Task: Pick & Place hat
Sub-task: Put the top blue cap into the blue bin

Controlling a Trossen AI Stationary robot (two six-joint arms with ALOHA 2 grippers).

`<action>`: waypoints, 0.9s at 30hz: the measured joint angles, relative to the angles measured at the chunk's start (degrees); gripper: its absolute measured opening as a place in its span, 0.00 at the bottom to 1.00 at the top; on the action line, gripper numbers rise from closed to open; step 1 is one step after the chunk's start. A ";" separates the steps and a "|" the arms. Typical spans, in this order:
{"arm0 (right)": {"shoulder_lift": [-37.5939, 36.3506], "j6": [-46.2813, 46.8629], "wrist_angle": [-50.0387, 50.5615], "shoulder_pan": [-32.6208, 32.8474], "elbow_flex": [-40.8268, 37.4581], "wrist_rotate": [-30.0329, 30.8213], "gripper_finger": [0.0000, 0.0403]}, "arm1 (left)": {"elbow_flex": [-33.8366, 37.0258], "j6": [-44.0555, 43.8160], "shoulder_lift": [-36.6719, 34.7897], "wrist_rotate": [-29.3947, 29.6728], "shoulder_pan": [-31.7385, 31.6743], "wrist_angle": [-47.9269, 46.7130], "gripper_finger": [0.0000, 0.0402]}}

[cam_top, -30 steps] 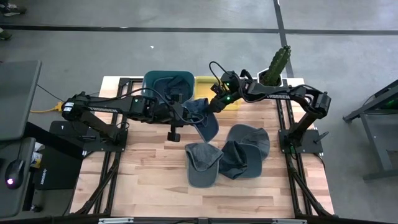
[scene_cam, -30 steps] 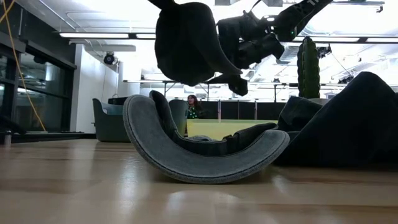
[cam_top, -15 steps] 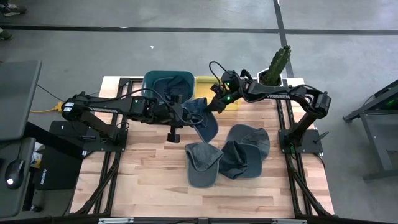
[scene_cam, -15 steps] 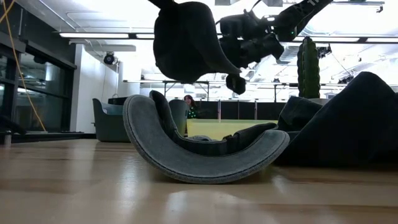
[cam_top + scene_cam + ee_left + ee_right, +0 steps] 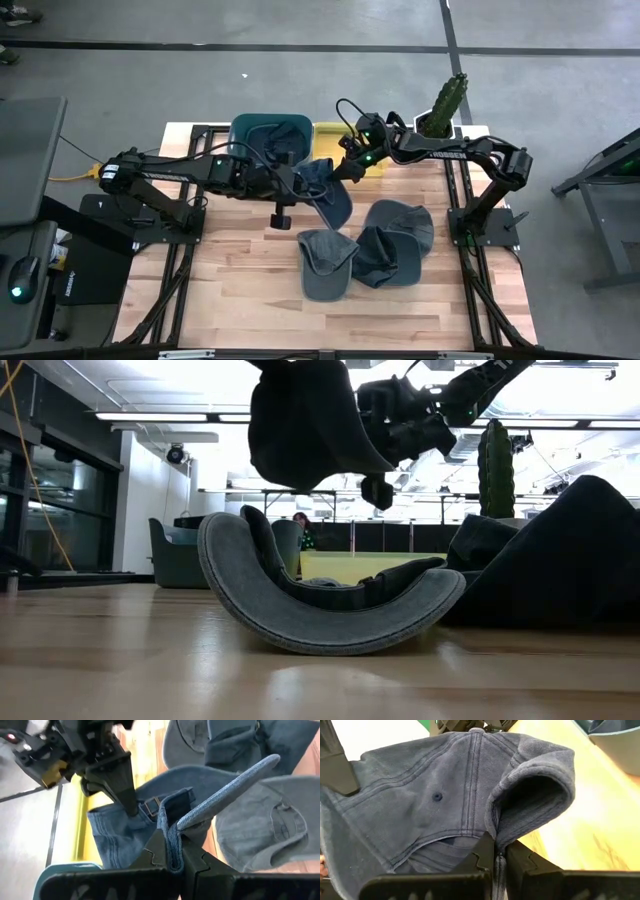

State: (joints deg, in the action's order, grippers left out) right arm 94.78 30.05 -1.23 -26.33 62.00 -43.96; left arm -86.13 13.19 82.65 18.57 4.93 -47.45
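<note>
Apart from partial white lettering on the right arm, no text, label, brand, number or sign can be read in any of the views. The blue denim cap [image 5: 440, 795] shows only plain stitching and an eyelet, and the grey caps [image 5: 326, 262] lying on the table [image 5: 240, 290] carry no legible marking. The arms show green indicator lights, and some white lettering can be made out on the right one.

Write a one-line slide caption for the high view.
Both grippers, left and right, hold one blue cap above the table.
</note>
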 joint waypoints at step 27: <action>-0.02 1.97 -4.71 -2.27 -0.02 3.88 0.02 | -11.15 -16.59 0.00 22.08 -0.04 -16.69 0.52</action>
State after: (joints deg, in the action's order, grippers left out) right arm 94.76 32.01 -5.94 -28.60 61.98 -40.08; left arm -97.27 -3.40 82.65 40.66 4.89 -64.13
